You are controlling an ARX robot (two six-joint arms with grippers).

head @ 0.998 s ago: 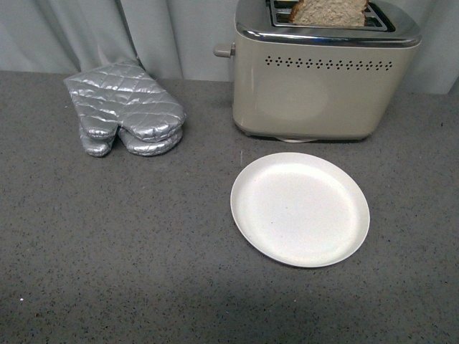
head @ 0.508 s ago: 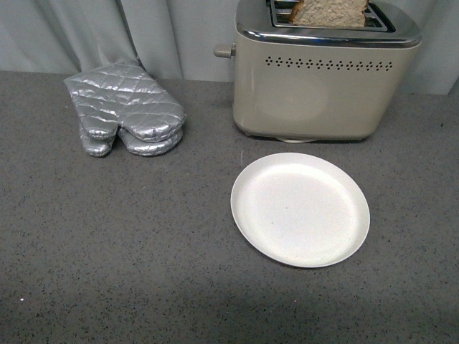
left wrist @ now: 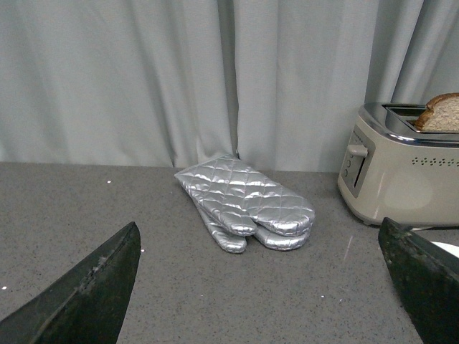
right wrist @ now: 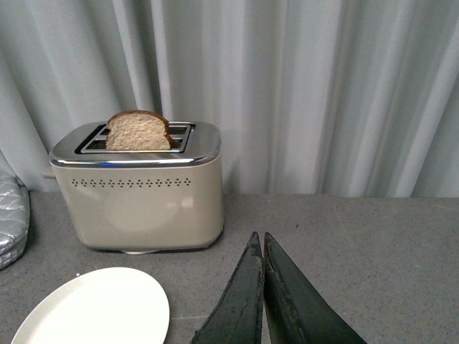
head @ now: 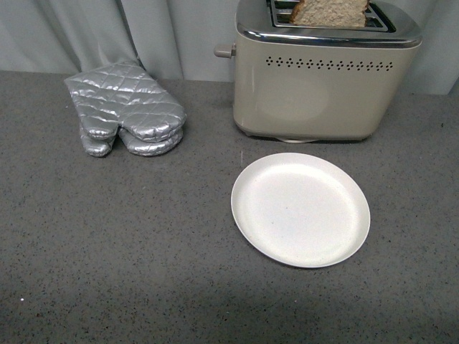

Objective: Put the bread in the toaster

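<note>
The beige toaster (head: 315,82) stands at the back right of the grey counter. The bread (head: 330,13) stands upright in its near slot, its rounded top sticking out. Both show in the right wrist view, toaster (right wrist: 140,208) and bread (right wrist: 138,132), and in the left wrist view, toaster (left wrist: 405,183) and bread (left wrist: 439,112). Neither gripper shows in the front view. My left gripper (left wrist: 262,279) is open and empty, low over the counter, short of the mitts. My right gripper (right wrist: 259,240) is shut and empty, to the right of the toaster.
A white empty plate (head: 300,209) lies in front of the toaster; it also shows in the right wrist view (right wrist: 93,308). Silver quilted oven mitts (head: 125,107) lie at the back left, also in the left wrist view (left wrist: 244,201). A grey curtain (head: 172,29) hangs behind.
</note>
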